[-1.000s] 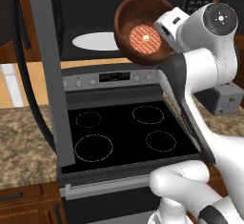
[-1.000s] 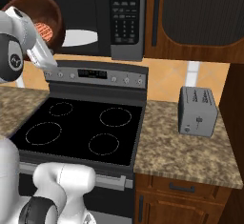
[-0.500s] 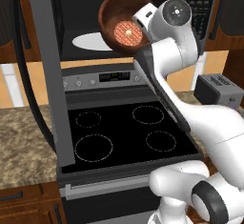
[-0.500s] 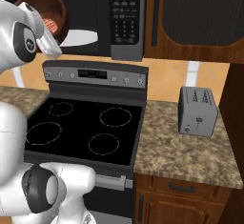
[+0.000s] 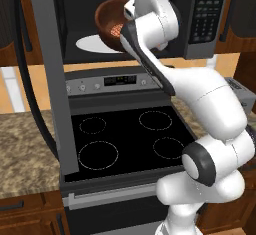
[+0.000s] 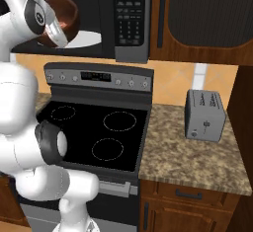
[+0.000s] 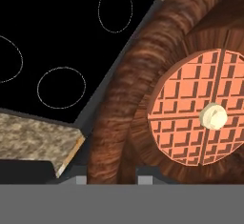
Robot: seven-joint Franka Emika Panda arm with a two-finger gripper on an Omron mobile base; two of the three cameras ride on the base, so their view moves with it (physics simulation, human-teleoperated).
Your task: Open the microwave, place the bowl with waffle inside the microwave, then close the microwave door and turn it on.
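Note:
The microwave (image 5: 205, 14) (image 6: 131, 14) hangs over the stove with its microwave door (image 5: 50, 79) swung wide open to the left. Its white turntable plate (image 5: 90, 43) (image 6: 88, 39) shows inside. My gripper (image 5: 129, 18) (image 6: 55, 32) (image 7: 113, 178) is shut on the rim of the reddish-brown bowl (image 5: 106, 15) (image 6: 66, 13) (image 7: 119, 104). The bowl is tilted and held in the cavity's mouth, just above the plate. The orange gridded waffle (image 5: 116, 29) (image 7: 193, 108) with its pale dab lies inside the bowl.
The black stove top (image 5: 125, 139) (image 6: 94, 132) lies directly below, with its control panel (image 5: 115, 81) at the back. A grey toaster (image 6: 205, 115) stands on the granite counter (image 6: 197, 162) to the right. Wooden cabinets (image 6: 207, 14) flank the microwave.
The arm has swung the bowl to the left and further in, from in front of the microwave's right half into the open cavity above the turntable plate. The grip is unchanged.

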